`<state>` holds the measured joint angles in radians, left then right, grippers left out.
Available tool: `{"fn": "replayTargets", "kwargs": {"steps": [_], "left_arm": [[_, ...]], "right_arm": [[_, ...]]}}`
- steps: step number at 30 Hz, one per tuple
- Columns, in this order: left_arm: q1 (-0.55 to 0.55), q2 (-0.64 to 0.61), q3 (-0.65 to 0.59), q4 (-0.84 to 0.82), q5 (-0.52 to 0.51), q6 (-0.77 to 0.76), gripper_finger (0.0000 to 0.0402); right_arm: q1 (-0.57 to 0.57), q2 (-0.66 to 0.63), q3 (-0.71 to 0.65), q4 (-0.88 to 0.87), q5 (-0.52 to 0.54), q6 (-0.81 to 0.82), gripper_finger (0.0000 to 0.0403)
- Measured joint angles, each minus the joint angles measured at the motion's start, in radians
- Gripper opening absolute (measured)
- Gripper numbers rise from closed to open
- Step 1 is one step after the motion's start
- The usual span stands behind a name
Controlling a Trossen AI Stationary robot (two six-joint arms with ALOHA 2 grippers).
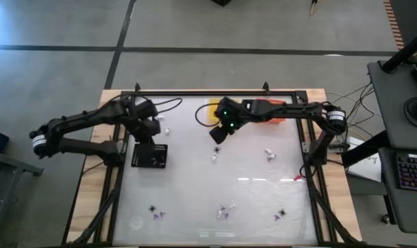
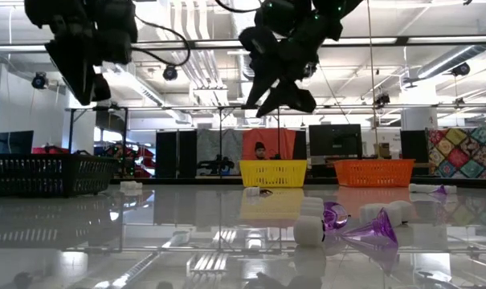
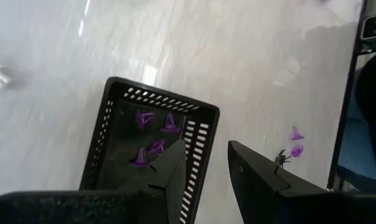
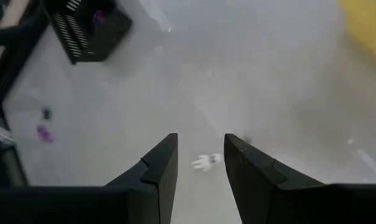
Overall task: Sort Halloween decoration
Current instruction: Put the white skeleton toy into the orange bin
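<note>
While trinkets (image 1: 223,210) lie scattered across the table (image 1: 249,196), their long axes too small to tell, four purple cones (image 3: 169,124) sit in the black basket (image 3: 107,143). Left gripper (image 3: 206,168) hovers over that basket, fingers parted and empty. Right gripper (image 4: 200,158) hangs raised above a white trinket (image 4: 206,161), fingers apart, nothing held.

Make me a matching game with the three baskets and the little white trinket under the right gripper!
Things:
1. black basket
2. yellow basket
3. orange basket
4. white trinket

Descriptions:
A. lies loose on the table
B. holds purple trinkets
C. stands far back, middle of the low view
D. stands far back, right of the yellow one

Pairs: 1-B, 2-C, 3-D, 4-A
</note>
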<state>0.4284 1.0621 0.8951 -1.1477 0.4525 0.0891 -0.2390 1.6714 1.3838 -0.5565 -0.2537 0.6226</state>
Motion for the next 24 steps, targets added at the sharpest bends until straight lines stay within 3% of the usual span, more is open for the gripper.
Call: {"fn": "replayTargets", "kwargs": {"steps": [10,24], "left_arm": [[0.000,-0.077,0.000,0.024,-0.001,0.056,0.0102],[0.000,-0.060,-0.001,0.026,-0.001,0.168,0.0102]], "right_arm": [[0.180,0.000,0.000,-0.013,0.014,0.292,0.0119],[0.497,0.000,-0.007,-0.035,0.355,0.788,0.0115]]}}
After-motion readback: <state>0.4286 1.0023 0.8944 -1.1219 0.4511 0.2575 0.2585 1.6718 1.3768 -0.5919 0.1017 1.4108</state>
